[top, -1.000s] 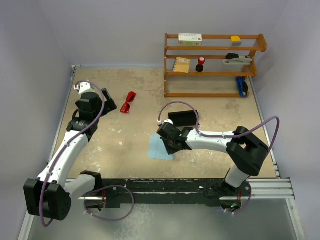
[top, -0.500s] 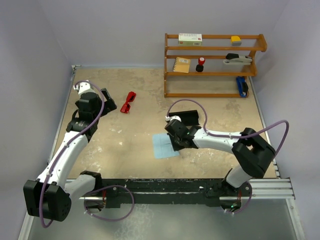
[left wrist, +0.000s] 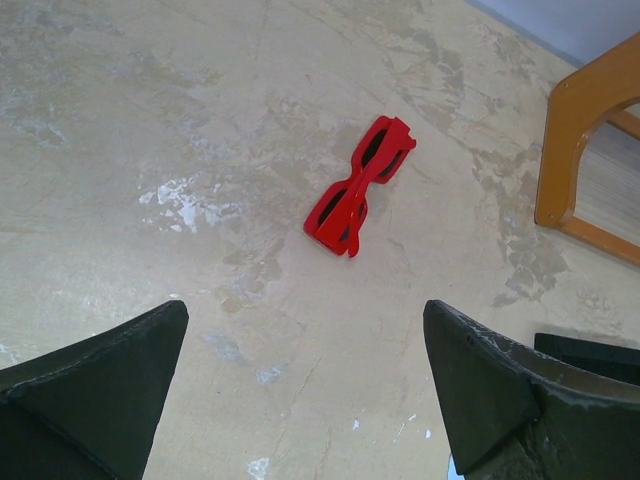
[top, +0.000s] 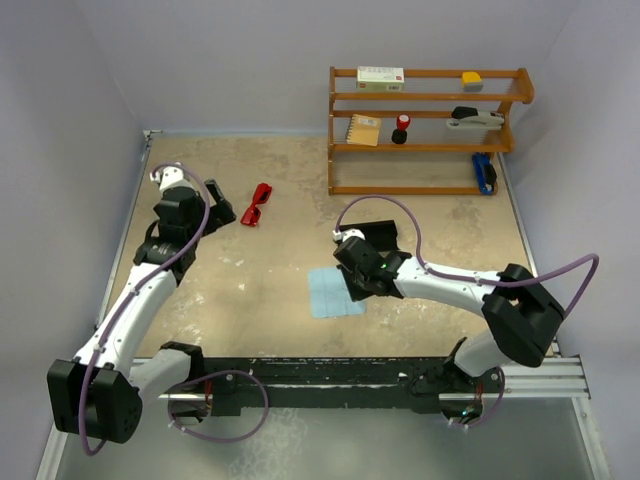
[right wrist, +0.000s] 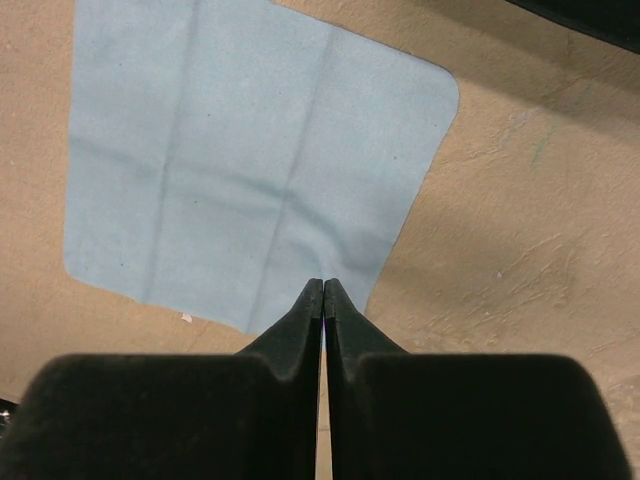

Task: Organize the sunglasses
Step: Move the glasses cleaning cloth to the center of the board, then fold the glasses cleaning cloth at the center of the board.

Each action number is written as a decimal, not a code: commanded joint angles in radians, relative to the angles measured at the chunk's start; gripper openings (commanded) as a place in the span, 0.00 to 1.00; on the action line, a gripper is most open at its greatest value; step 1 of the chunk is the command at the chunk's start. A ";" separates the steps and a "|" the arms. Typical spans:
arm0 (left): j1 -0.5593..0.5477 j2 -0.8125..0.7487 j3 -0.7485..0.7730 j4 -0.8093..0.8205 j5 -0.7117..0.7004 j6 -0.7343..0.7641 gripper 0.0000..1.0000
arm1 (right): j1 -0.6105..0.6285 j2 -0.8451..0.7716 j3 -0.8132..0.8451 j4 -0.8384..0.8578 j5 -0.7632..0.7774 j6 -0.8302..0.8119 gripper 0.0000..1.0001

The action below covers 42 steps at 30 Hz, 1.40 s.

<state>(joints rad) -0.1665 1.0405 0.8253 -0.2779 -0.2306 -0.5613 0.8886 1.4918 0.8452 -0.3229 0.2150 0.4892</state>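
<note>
The red sunglasses [top: 259, 204] lie folded on the table at the back left; they also show in the left wrist view [left wrist: 360, 185]. My left gripper [top: 222, 212] is open and empty just left of them; in its own view [left wrist: 305, 320] the glasses lie ahead between the spread fingers. My right gripper [top: 352, 290] is shut and empty just above the edge of the light blue cloth [top: 335, 292], which lies flat mid-table. In the right wrist view the shut fingertips [right wrist: 322, 285] hover over the cloth's [right wrist: 240, 170] near edge. The black case [top: 374, 236] lies just behind the right wrist.
A wooden shelf rack [top: 430, 130] stands at the back right with a notebook, a box, a stapler and small items. Its foot [left wrist: 585, 150] shows right of the sunglasses in the left wrist view. A corner of the black case [left wrist: 590, 355] lies below it.
My right gripper has moved to the right, and the blue cloth has shifted right with it. The left arm and the sunglasses have stayed put.
</note>
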 commanded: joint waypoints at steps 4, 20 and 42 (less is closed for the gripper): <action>-0.050 -0.034 -0.019 0.027 0.018 -0.036 0.99 | -0.016 -0.031 -0.011 0.043 0.020 -0.004 0.07; -0.356 0.030 -0.020 -0.014 -0.070 -0.163 0.90 | -0.102 -0.058 0.011 0.067 0.001 -0.031 0.32; -0.688 0.253 -0.107 0.123 -0.186 -0.249 0.60 | -0.208 -0.019 0.042 0.079 -0.109 -0.144 0.37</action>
<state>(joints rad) -0.8238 1.2598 0.7303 -0.2398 -0.4049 -0.8017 0.6857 1.4670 0.8410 -0.2558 0.1322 0.3748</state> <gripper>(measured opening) 0.600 0.369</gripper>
